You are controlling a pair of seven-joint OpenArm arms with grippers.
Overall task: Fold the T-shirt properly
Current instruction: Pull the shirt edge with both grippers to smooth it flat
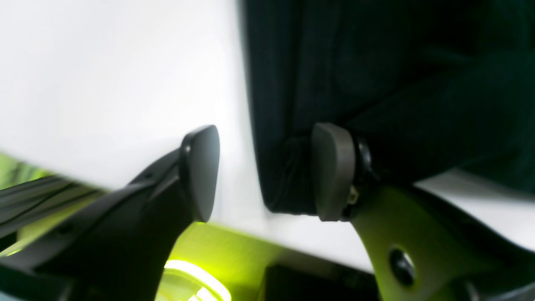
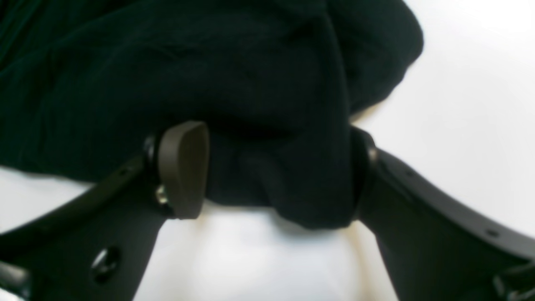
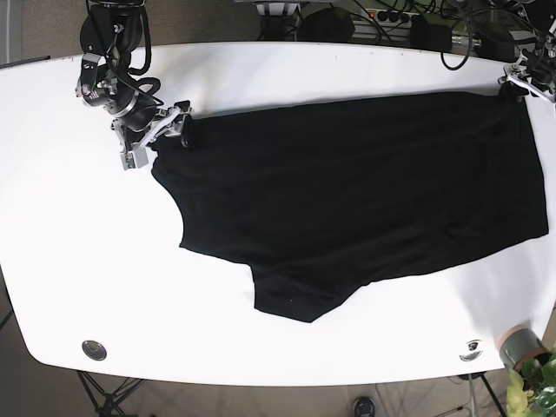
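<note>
A black T-shirt (image 3: 365, 191) lies spread flat over the white table (image 3: 69, 243). My right gripper (image 3: 165, 130) sits at the shirt's upper-left corner. In the right wrist view this gripper (image 2: 273, 175) is open, with a bunched fold of the shirt (image 2: 250, 83) in the gap between its pads; the right pad is partly hidden by cloth. My left gripper (image 3: 519, 84) is at the shirt's upper-right corner by the table's far right edge. Up close the left gripper (image 1: 266, 172) is open, and the shirt's corner (image 1: 284, 175) hangs against the right pad (image 1: 332, 171).
Cables and power strips (image 3: 408, 17) crowd the far edge of the table. A grey cup (image 3: 521, 346) and a green plant (image 3: 539, 387) stand off the near right corner. Two round metal fittings (image 3: 94, 349) sit in the table's front edge.
</note>
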